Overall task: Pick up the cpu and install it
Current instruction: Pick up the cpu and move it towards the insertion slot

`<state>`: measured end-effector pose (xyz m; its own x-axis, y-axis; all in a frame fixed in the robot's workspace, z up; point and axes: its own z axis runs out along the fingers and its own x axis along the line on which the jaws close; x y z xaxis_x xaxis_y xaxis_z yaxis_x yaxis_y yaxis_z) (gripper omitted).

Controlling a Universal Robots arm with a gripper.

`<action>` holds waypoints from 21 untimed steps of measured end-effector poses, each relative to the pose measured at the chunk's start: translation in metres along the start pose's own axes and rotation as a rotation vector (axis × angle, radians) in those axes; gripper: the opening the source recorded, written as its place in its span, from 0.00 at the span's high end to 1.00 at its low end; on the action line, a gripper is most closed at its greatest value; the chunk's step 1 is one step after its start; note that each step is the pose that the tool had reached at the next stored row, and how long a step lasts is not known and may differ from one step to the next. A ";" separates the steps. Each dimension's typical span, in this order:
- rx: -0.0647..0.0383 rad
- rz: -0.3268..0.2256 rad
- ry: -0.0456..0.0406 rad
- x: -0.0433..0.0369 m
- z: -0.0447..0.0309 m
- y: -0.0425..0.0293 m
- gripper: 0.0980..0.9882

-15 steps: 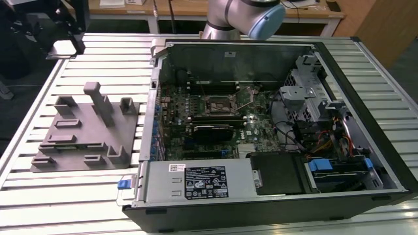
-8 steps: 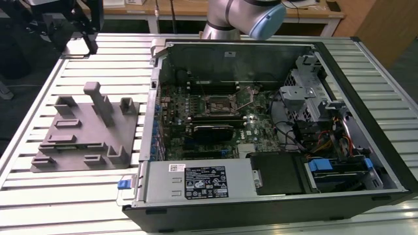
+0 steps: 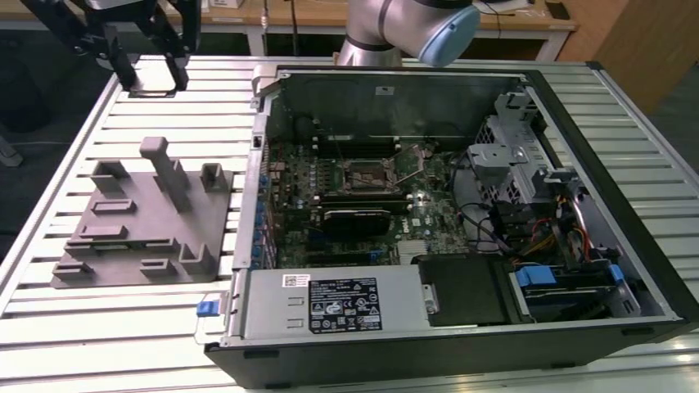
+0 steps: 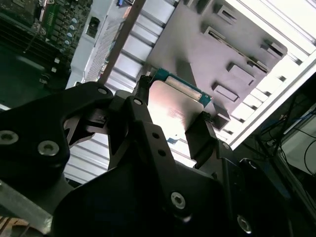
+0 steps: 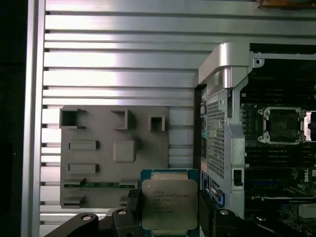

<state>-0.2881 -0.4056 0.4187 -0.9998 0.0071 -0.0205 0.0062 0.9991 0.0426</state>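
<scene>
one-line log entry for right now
hand: shut on cpu | position: raised over table by grey fixture | socket: cpu not in

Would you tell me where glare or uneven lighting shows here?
Second wrist view: the cpu glares pale and the table washes out white; first wrist view: the cpu is evenly lit; exterior view: the computer case is dim inside.

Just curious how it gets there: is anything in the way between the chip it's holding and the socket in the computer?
The cpu is held between the fingers, outside the computer case, by the grey fixture. The case's upright side wall stands between it and the socket; nothing visible covers the socket itself.
</scene>
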 end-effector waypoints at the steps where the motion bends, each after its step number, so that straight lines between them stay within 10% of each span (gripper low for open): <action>1: 0.000 0.000 -0.0001 -0.0031 0.0001 0.0001 0.50; 21: 0.000 0.000 0.0000 -0.0673 0.0015 0.0015 0.50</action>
<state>-0.2208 -0.4045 0.4187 -0.9998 0.0072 -0.0205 0.0063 0.9991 0.0427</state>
